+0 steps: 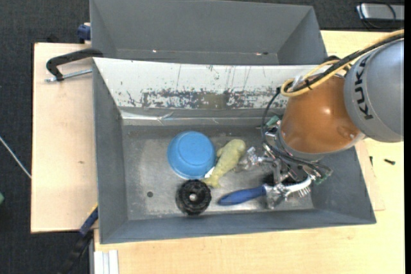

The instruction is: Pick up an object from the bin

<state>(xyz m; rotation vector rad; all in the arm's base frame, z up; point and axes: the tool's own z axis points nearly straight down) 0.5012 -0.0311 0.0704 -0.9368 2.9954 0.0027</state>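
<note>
My gripper (280,171) is low in the bin's right half, beneath the arm's orange cover. Just to its left, near the bin's front wall, lies a slim blue handle-shaped thing (241,196); its right end reaches the gripper's metal parts, and I cannot tell whether it is gripped. A pale yellow, banana-like thing (227,160) lies slantwise left of the gripper, in the middle of the floor.
A round blue bowl (191,154) sits left of the yellow thing and touches it. A black round knob-like thing (193,196) lies in front of the bowl near the front wall. The arm and its cover hide the bin's right side.
</note>
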